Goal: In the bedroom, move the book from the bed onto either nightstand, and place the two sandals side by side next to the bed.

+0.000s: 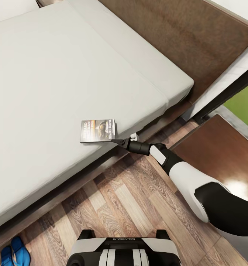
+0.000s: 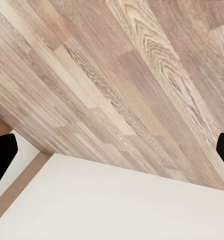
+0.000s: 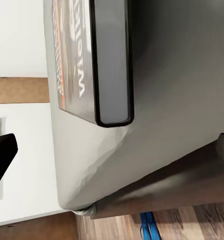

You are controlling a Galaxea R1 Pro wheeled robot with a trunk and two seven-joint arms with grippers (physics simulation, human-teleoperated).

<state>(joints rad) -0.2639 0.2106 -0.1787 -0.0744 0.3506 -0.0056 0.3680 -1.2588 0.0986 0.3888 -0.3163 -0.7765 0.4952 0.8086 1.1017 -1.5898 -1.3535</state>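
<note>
The book (image 1: pixel 98 130), dark-covered with a central photo, lies flat on the bed's grey mattress (image 1: pixel 57 74) close to its near edge. My right gripper (image 1: pixel 117 140) reaches in at the book's near right corner, open, its fingertips level with the book's edge. The right wrist view has the book's page edge (image 3: pixel 112 60) close up, with one black finger (image 3: pixel 2 155) to one side. Two blue sandals (image 1: pixel 15 253) lie close together on the floor by the bed. A nightstand (image 1: pixel 220 155) stands to the right. My left gripper (image 2: pixel 112 150) is open over the plank floor.
The dark headboard (image 1: pixel 183 37) runs along the far right of the bed. A black-framed window with grass (image 1: pixel 245 107) is beyond the nightstand. My base (image 1: pixel 120 251) stands on wood floor (image 1: pixel 131 199) between bed and nightstand. A white surface (image 2: pixel 122 210) lies beneath the left gripper.
</note>
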